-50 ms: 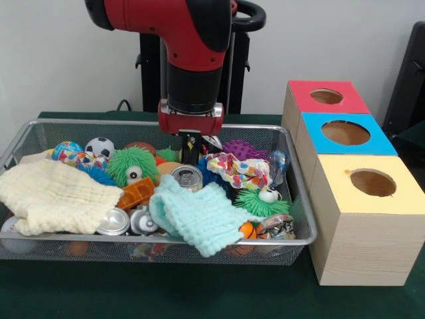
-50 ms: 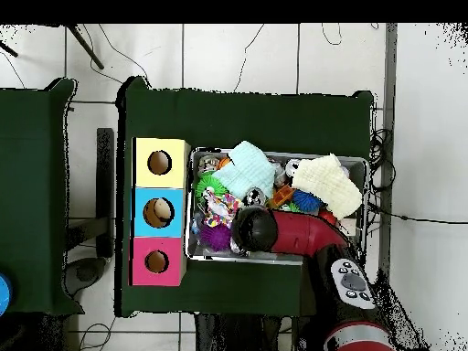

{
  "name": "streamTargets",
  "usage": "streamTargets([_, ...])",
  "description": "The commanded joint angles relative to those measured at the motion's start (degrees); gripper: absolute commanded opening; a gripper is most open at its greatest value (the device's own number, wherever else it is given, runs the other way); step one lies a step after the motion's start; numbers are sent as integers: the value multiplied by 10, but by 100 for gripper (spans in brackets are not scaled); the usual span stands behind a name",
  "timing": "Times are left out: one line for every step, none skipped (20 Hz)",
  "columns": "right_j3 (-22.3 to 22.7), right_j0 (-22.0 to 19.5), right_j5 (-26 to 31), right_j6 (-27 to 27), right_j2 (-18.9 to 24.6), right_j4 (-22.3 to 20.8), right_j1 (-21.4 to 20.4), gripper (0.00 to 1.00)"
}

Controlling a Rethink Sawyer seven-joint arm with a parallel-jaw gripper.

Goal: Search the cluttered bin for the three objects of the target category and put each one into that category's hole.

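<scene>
The wire bin (image 1: 300, 199) serves as the landmark. It sits on a table covered in dark green cloth (image 1: 199, 292), and its mesh walls hold a heap of toys, cans and cloths.

The red and black arm (image 1: 192, 60) comes down over the bin's back half, and its gripper (image 1: 191, 151) dips among the clutter just behind the bin's middle. Whether its fingers are apart or together cannot be told; the tips are hidden by the objects around them.

Just outside the bin's right wall in the front view stands a row of three wooden boxes, each with a round hole in its top: a yellow box (image 1: 372, 219) nearest the camera, a blue box (image 1: 345, 136) behind it, and a red box (image 1: 325, 98) farthest back.

Inside the bin, a cream cloth (image 1: 56, 196) covers the left front corner. A mint-green cloth (image 1: 199, 216) drapes over the front rim near the middle. A patterned cloth (image 1: 242, 171) lies right of the gripper. A green fuzzy ball (image 1: 133, 165) with an eye sits left of the gripper, and a purple spiky ball (image 1: 244, 149) rests at the bin's back right. A silver can (image 1: 188, 177) stands just in front of the gripper. A soccer ball (image 1: 100, 147) lies by the back left wall.
</scene>
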Motion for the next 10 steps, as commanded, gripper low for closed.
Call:
streamTargets([41, -17, -54, 61, 33, -17, -16, 0])
streamTargets([42, -19, -54, 59, 34, -18, -16, 0])
streamTargets([47, -20, -57, 59, 33, -19, -19, 0])
streamTargets([47, -21, -55, 58, 33, -19, -19, 0])
streamTargets([50, -22, -57, 57, 33, -20, -20, 0])
streamTargets([53, -23, -60, 57, 33, -21, -21, 0])
streamTargets([59, -23, -62, 58, 32, -22, -23, 0])
streamTargets([58, -22, -60, 56, 31, -22, -23, 0])
streamTargets([62, -23, -62, 57, 31, -22, -24, 0])
streamTargets([62, -23, -61, 56, 31, -22, -25, 0])
